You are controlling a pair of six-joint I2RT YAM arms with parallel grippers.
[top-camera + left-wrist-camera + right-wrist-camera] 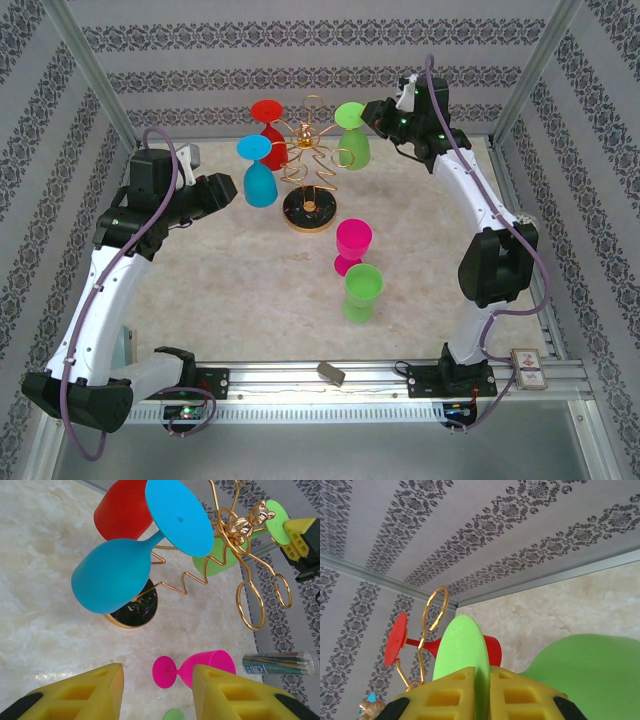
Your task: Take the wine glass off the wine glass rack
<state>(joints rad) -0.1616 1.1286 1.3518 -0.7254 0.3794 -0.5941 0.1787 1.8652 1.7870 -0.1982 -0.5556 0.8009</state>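
Against wallpaper [520, 520], green wine glass [461, 647] foot between jaws of right end effector [482, 682]

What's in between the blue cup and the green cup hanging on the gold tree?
The gold wire rack itself: its stem and curly arms stand between the blue glass and the hanging green glass, seen in the top view.

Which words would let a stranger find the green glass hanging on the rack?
Find the gold wire rack on its black base at the far middle of the table. Three glasses hang from it upside down. The green wine glass is the right-hand one, its foot in the right pincer; the other green glass stands on the table.
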